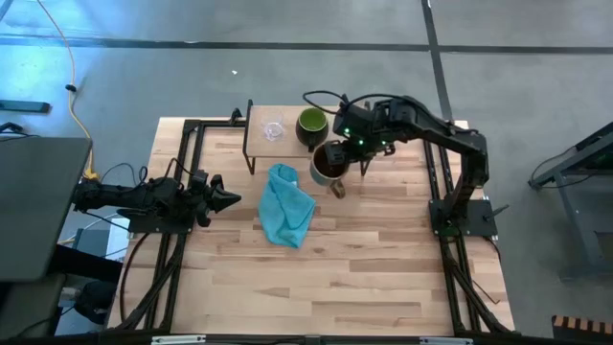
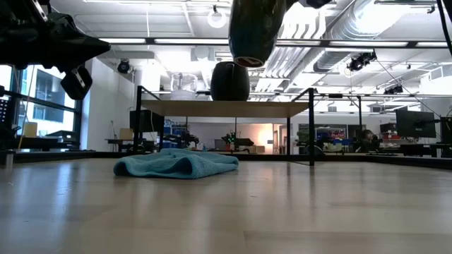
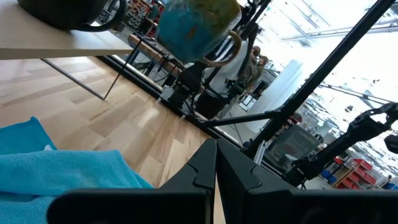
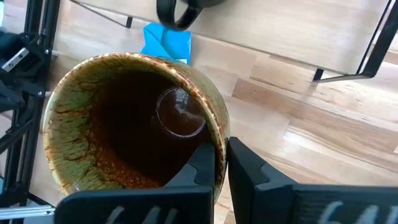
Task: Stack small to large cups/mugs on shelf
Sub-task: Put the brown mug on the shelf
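Three cups: two on shelf (image 1: 261, 128), one in right claw (image 1: 337, 169).

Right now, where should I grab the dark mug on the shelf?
Take the dark mug by its rim, from straight above: it stands upright on the shelf, green mouth open, so one finger fits inside the wall, one outside.

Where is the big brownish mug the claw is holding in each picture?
High view: the olive mug sits at middle, beside the shelf.
Low view: top centre, hanging over the shelf.
Left wrist view: top centre, seen from below, handle showing.
Right wrist view: fills the left, brown inside.
Shared landmark: the teal cloth.
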Robot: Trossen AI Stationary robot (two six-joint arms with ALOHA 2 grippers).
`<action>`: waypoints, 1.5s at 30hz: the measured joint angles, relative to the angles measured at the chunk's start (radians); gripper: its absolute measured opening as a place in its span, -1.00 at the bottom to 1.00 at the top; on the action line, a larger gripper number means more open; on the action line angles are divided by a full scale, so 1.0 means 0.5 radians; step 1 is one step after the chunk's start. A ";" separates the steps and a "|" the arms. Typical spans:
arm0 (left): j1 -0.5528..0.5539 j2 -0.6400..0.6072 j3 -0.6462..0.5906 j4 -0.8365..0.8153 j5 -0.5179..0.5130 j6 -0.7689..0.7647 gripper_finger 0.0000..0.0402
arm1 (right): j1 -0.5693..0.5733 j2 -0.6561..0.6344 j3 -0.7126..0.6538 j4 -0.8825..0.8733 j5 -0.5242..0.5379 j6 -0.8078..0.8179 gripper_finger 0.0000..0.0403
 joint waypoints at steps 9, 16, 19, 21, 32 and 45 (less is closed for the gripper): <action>0.000 0.000 0.000 0.000 -0.010 -0.004 -1.00 | -0.127 -0.003 0.000 0.000 -0.033 -0.007 -1.00; 0.000 0.000 0.000 0.000 -0.011 -0.004 -1.00 | -0.209 -0.012 -0.001 0.000 -0.036 -0.015 -1.00; 0.000 0.000 0.000 0.000 -0.011 -0.004 -1.00 | -0.234 -0.012 -0.001 0.001 -0.035 -0.037 -1.00; 0.000 0.000 0.000 0.000 -0.011 -0.013 -1.00 | -0.248 -0.019 -0.002 0.001 -0.035 -0.053 -1.00; 0.001 0.000 0.000 0.009 -0.017 -0.037 -1.00 | -0.301 -0.193 -0.002 0.000 -0.023 -0.050 -1.00; 0.001 0.000 0.000 0.012 -0.070 -0.043 -1.00 | -0.299 -0.385 -0.202 0.015 -0.012 -0.048 -1.00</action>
